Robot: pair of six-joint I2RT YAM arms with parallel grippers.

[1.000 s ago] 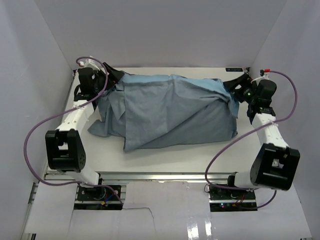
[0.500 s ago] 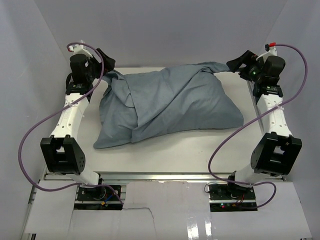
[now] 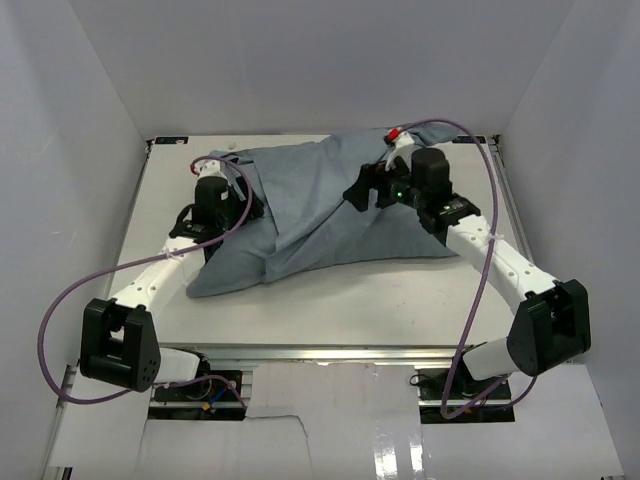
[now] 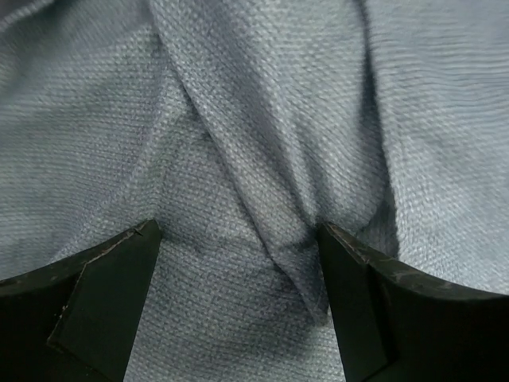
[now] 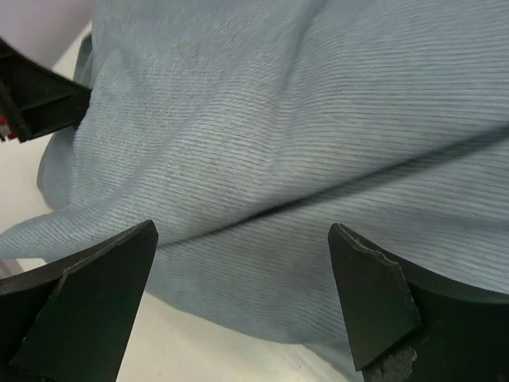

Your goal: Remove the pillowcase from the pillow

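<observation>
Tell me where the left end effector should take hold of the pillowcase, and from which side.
Pinch the raised fold of the pillowcase that runs through the gap of the open left end effector. Come in at a slant from above, jaws straddling the ridge. It stands proud of the flatter cloth around it, so closing there should probably gather loose cloth.

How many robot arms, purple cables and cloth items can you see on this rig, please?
Robot arms: 2 (left arm, right arm)
Purple cables: 2 (left cable, right cable)
Cloth items: 1 (grey-blue pillowcase)
Total: 5
</observation>
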